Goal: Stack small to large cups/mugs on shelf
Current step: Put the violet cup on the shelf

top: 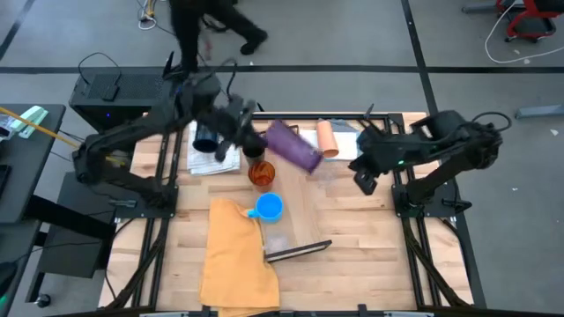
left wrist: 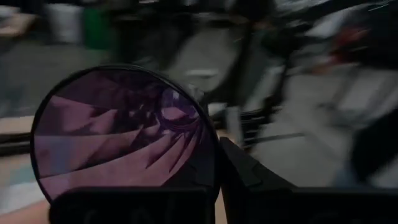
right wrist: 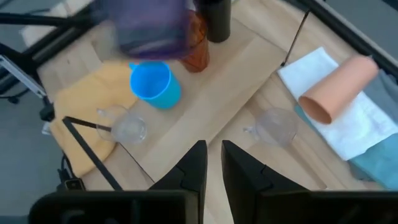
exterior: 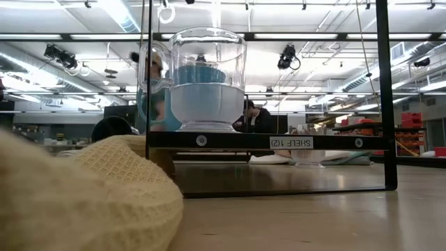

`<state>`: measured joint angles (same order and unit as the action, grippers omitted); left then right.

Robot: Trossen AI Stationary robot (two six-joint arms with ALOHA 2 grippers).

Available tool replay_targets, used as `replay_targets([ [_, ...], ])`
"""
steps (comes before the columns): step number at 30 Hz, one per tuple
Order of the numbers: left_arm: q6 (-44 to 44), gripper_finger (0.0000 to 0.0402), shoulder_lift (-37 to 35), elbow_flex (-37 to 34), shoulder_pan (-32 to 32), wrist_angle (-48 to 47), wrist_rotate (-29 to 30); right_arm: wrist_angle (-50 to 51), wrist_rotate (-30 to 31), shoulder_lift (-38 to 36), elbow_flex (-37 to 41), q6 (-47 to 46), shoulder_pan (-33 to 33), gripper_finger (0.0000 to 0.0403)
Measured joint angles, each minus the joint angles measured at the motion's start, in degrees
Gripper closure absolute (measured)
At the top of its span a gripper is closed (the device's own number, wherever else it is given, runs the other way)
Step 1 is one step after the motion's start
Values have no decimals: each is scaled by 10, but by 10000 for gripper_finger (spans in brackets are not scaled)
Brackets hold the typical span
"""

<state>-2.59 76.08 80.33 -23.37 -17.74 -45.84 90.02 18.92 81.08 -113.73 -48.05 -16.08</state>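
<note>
Though translucent, purple tumbler (left wrist: 121, 134) round-mouthed, ribbed.

Mustard cloth (top: 236, 255) — white cloth (right wrist: 348, 112) beyond.

One purple tumbler (top: 293, 146), one orange tumbler (top: 261, 173), one blue mug (top: 267, 208), one peach cup (top: 328, 138), two clear cups (right wrist: 126, 126), one black cup (right wrist: 216, 18)

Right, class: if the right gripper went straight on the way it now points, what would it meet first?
The right gripper would probably meet bare wood of the shelf, between the blue mug and a clear cup; depth is unclear. The left gripper holds the purple tumbler.
</note>
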Motion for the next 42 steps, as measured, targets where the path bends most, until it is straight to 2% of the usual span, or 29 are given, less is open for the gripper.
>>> replay_targets([
  [5,-100,390,94,163,-21,-192,90,0,25,-29,0,8,0,348],
  [11,-193,390,243,363,15,-400,177,0,47,-42,0,28,0,348],
  [17,-261,389,368,539,57,-518,261,0,52,-40,0,50,0,348],
  [20,-281,390,382,527,67,-515,280,0,52,-39,0,58,0,348],
  [27,-303,390,399,510,65,-600,338,0,52,-43,0,73,0,348],
  [42,-326,390,437,512,74,-601,381,0,51,-43,0,82,1,348],
])
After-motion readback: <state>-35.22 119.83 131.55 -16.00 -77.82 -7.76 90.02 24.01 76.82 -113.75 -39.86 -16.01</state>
